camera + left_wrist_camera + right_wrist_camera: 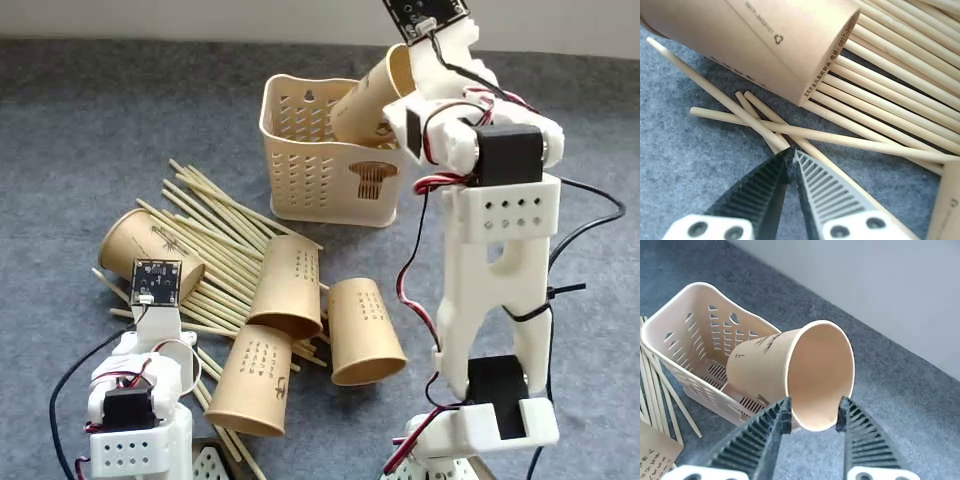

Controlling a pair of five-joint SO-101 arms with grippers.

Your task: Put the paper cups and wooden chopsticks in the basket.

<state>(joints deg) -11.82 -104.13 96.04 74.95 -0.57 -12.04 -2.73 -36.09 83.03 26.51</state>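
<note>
Grey felt-like cloth covers the worktop (80,120), and a cream plastic basket (320,190) with slotted walls is set near its far edge. A brown paper cup (370,100) is held tilted over the basket's rim, with its base down inside the basket (685,325) and its open mouth raised and turned away from it. The lower arc of the cup's (765,365) rim is gripped between the two fingers of the right hand (812,415).

In front of the basket, wooden chopsticks (220,250) are strewn in a loose heap, and four other paper cups (288,285) are laid on their sides on and around them.

The left hand (791,157) is lowered over the edge of that heap farthest from the basket. Its fingertips are drawn almost together, and nothing is seen clamped between them. The end of one chopstick (740,117) is met just at the tip of the black finger. Just beyond, one lying cup (765,45) is seen resting across a row of chopsticks.
</note>
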